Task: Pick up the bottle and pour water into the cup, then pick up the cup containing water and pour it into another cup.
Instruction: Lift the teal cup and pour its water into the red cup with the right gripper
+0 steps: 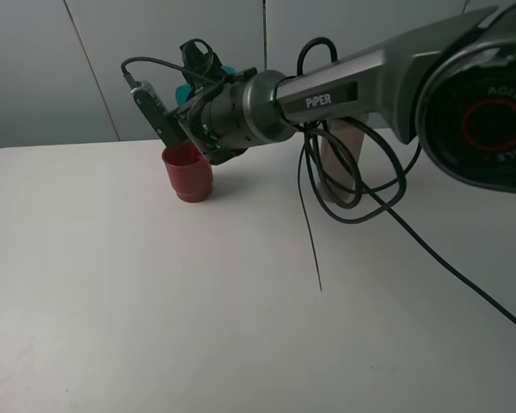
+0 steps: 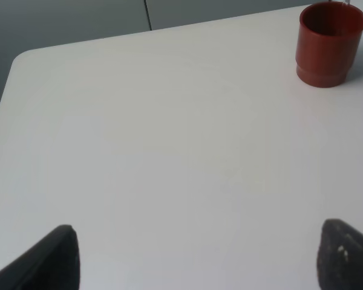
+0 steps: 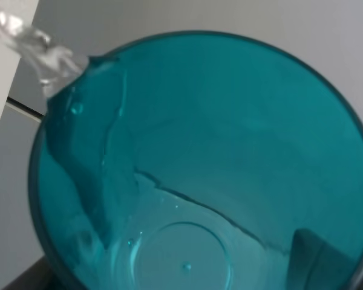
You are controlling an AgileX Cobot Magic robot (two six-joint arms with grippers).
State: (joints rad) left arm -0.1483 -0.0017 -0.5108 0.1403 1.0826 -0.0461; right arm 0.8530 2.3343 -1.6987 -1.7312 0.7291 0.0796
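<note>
My right gripper [image 1: 198, 88] reaches across to the left and is shut on the teal cup [image 1: 186, 91], tipped over the red cup [image 1: 187, 176]. The right wrist view is filled by the teal cup's inside [image 3: 230, 151]. Water lies along its lower wall, and a clear stream [image 3: 39, 51] runs out over the rim. The red cup [image 2: 330, 45] stands upright on the white table, far from my left gripper [image 2: 199, 266]. That gripper is open and holds nothing. The smoky brown bottle [image 1: 342, 159] stands behind the right arm, partly hidden by cables.
Black cables [image 1: 314, 232] hang from the right arm and trail across the white table [image 1: 155, 327] towards the front right. A grey wall rises behind the table's back edge. The table's rounded back-left corner [image 2: 24, 60] shows in the left wrist view.
</note>
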